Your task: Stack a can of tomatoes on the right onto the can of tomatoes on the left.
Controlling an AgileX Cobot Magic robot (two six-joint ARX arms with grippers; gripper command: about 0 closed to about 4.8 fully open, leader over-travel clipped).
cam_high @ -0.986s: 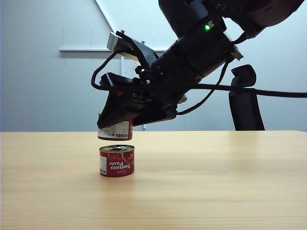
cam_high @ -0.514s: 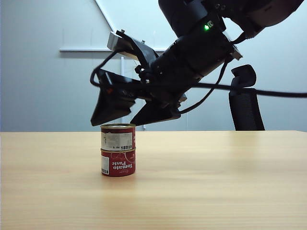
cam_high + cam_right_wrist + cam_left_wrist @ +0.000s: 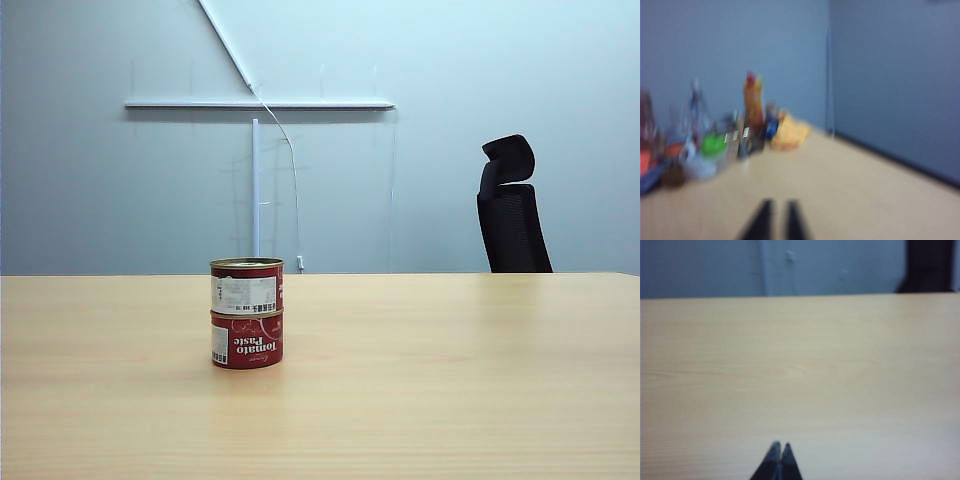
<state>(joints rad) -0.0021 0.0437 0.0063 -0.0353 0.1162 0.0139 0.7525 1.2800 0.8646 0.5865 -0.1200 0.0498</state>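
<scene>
Two red tomato paste cans stand stacked on the wooden table (image 3: 450,380), left of centre in the exterior view. The upper can (image 3: 247,285) sits squarely on the lower can (image 3: 247,341), whose label reads upside down. Neither arm shows in that view, and nothing touches the stack. In the left wrist view my left gripper (image 3: 780,445) is shut with its tips together over bare table. The blurred right wrist view shows my right gripper (image 3: 778,202) with a narrow gap between its fingers and nothing in it. No can appears in either wrist view.
A black office chair (image 3: 512,205) stands behind the table's far right edge. In the right wrist view an orange bottle (image 3: 753,107), a green-topped item (image 3: 713,145) and a yellow bag (image 3: 790,132) form a blurred cluster at the table's far end by the wall.
A second ago my right gripper held the upper can above the lower one. It set the can down, opened, then the arm left the exterior view and its fingers narrowed.
</scene>
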